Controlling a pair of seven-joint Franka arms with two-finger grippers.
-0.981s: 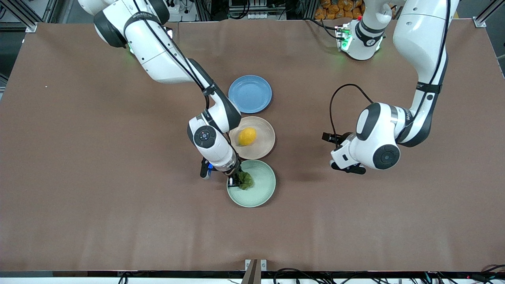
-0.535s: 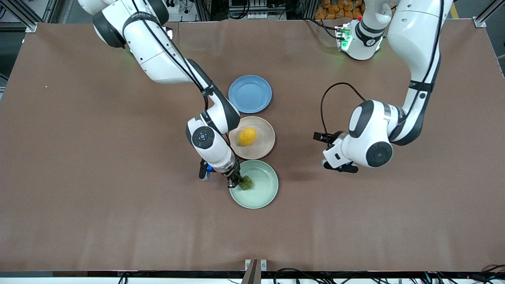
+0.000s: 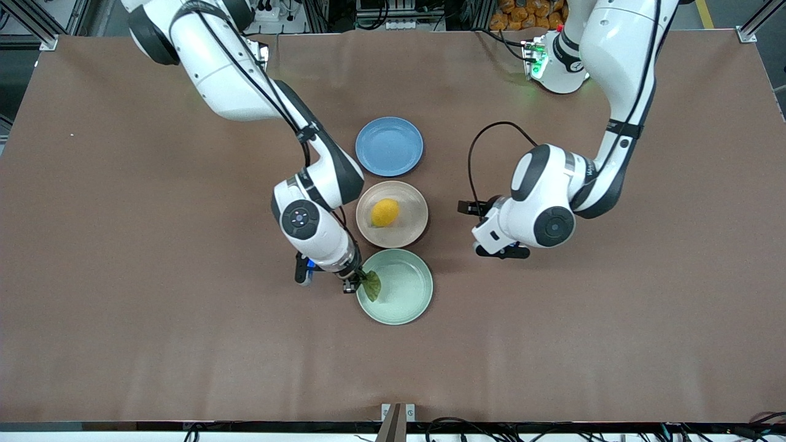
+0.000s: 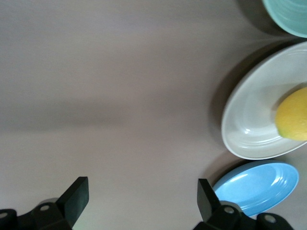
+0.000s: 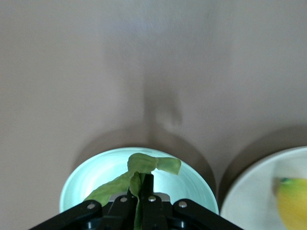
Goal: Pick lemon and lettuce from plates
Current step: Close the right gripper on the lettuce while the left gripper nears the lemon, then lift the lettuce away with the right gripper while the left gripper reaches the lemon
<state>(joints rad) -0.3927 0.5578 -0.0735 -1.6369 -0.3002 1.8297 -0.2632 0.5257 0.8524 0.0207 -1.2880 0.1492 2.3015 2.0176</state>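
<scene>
**Lettuce in the air, lemon waiting its turn**

Just below the middle of the front view, the right gripper [image 3: 355, 283] hangs over the rim of the mint green plate [image 3: 402, 298], its fingers clenched on the lettuce [image 3: 370, 285]. The right wrist view shows why the leaf droops as it does: it is soft and pinched at one point only, so it folds and dangles above the plate instead of lying on it.

The lemon [image 3: 385, 212] sits on the beige-pink plate [image 3: 410, 230], one step higher in the frame, untouched — round and smooth, it will likely want a wider grip around its middle. The blue plate [image 3: 389, 146] above it plays no part.

The left gripper [image 4: 139, 199] hovers over bare table right of centre in the front view, near the lemon's plate; its fingers are spread apart and hold nothing — apparently poised for the fruit.
</scene>
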